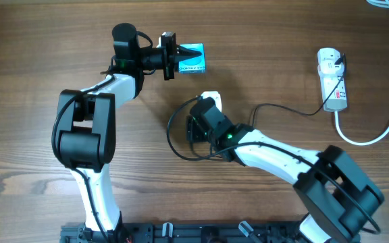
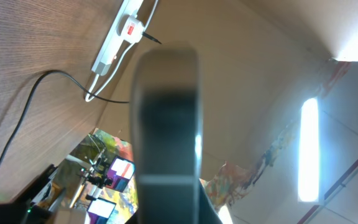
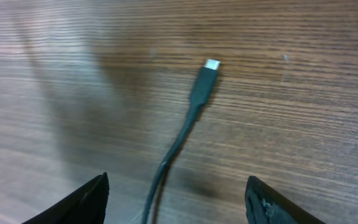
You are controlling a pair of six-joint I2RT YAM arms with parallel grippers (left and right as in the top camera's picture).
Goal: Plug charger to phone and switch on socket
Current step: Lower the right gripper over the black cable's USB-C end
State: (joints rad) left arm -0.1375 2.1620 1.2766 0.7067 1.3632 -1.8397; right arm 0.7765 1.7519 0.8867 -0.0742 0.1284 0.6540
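My left gripper [image 1: 169,55] is shut on the phone [image 1: 192,59], whose turquoise screen shows in the overhead view at the back centre. In the left wrist view the phone is a blurred dark slab [image 2: 166,124] filling the middle. The charger, a thin black cable [image 1: 282,108], runs from the socket [image 1: 332,79] to a loop under my right arm. My right gripper [image 3: 176,193] is open above the table, the cable [image 3: 179,140] passing between its fingers and the plug tip [image 3: 211,65] lying just ahead. The socket also shows in the left wrist view [image 2: 118,42].
A thick white cord [image 1: 383,128] curves from the socket toward the right table edge and back corner. A loop of my right arm's own wire lies left of my right gripper [image 1: 194,128]. The wooden table [image 1: 32,169] is bare at the left.
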